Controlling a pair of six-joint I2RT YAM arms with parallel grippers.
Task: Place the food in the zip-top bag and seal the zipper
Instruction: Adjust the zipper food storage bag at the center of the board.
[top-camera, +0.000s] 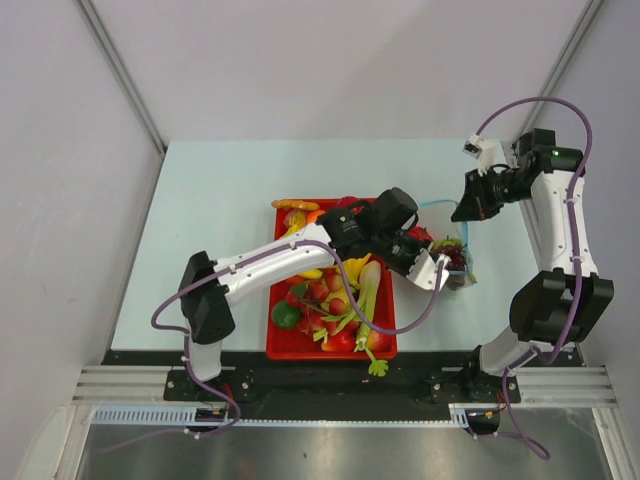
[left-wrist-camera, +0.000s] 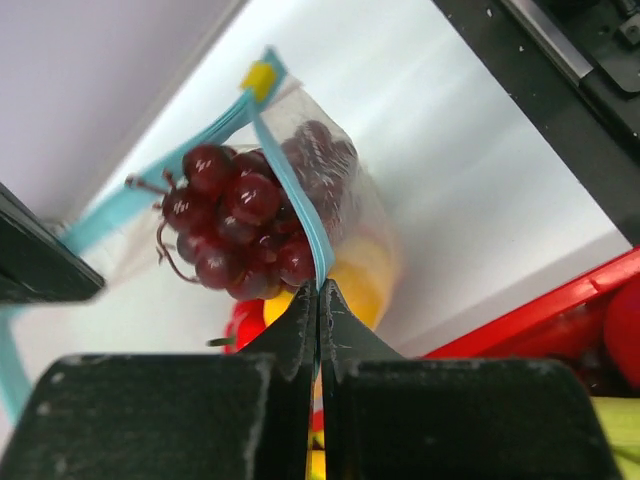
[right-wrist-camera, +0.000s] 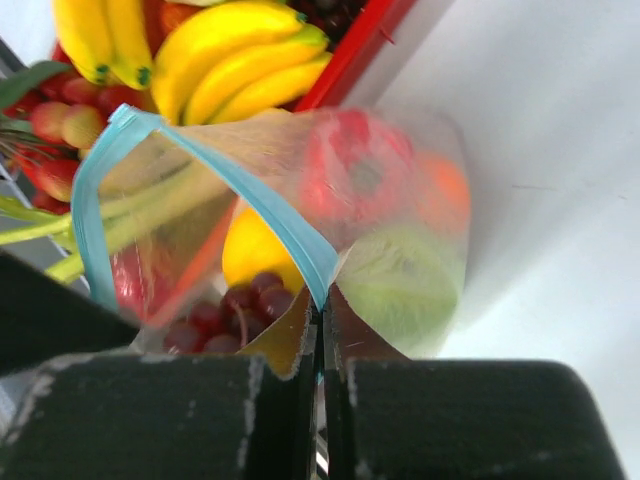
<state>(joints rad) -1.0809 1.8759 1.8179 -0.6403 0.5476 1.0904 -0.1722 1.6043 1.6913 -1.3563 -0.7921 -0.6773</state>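
Position of the zip-top bag (top-camera: 456, 262): just right of the red tray (top-camera: 283, 345), over the pale counter (top-camera: 220, 190), between the two arm ends. Cannot tell whether resting on the counter or hanging clear of it.

Mouth open. No seal along the zipper (right-wrist-camera: 262, 203): spread in a wide loop in the right wrist view, with two runs parting from a yellow end tab (left-wrist-camera: 259, 76) in the left wrist view.

State of the left fingers (left-wrist-camera: 296, 330): together, clamped on the zipper at the near side of the mouth. State of the right fingers (right-wrist-camera: 352, 345): together, pinching the zipper at the far side.

Of the food (top-camera: 330, 300), inside the bag: grape bunch (left-wrist-camera: 235, 225) high in the mouth between the two zipper runs; yellow piece (left-wrist-camera: 365, 280) beneath it; red piece (right-wrist-camera: 350, 170), orange piece (right-wrist-camera: 440, 190) and green piece (right-wrist-camera: 400, 275), all blurred, against the clear wall.

On the tray: bananas (right-wrist-camera: 240, 60), small red fruits (top-camera: 320, 292), pale green stalks (top-camera: 368, 290), with one stalk end overhanging the near rim.
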